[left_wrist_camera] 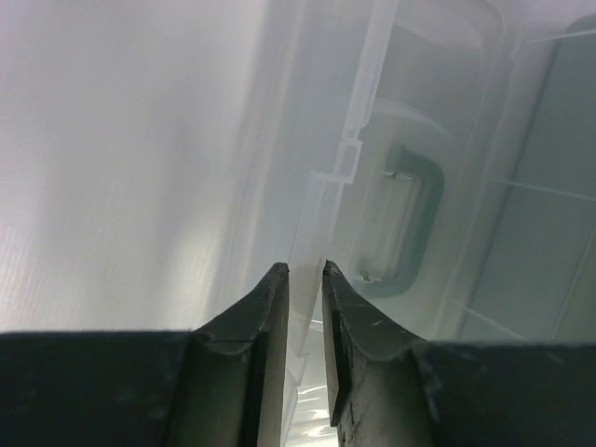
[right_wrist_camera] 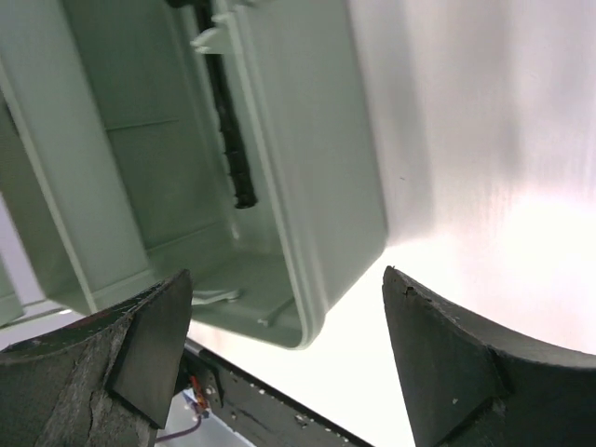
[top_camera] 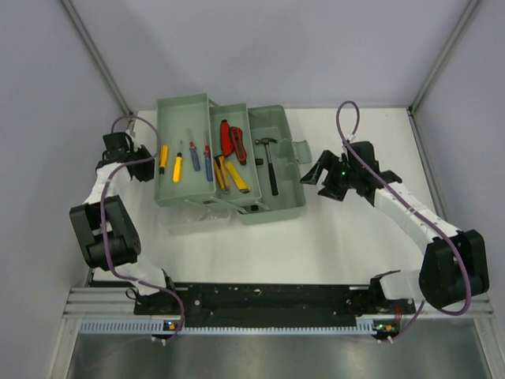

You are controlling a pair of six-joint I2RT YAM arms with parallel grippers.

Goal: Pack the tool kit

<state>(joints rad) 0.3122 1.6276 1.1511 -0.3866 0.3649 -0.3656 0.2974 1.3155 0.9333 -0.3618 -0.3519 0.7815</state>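
The left pincer is almost together around the thin rim of the open toolbox's clear lid, and I cannot tell if it pinches yet, the right pincer is wide apart and empty by the box on the worktop, and the tools look all in, so I think next comes a firm pinch to fold the trays shut.

Narrow-gapped left hand, wide right hand

Left claw, 2 dark fingers nearly together astride the toolbox rim.
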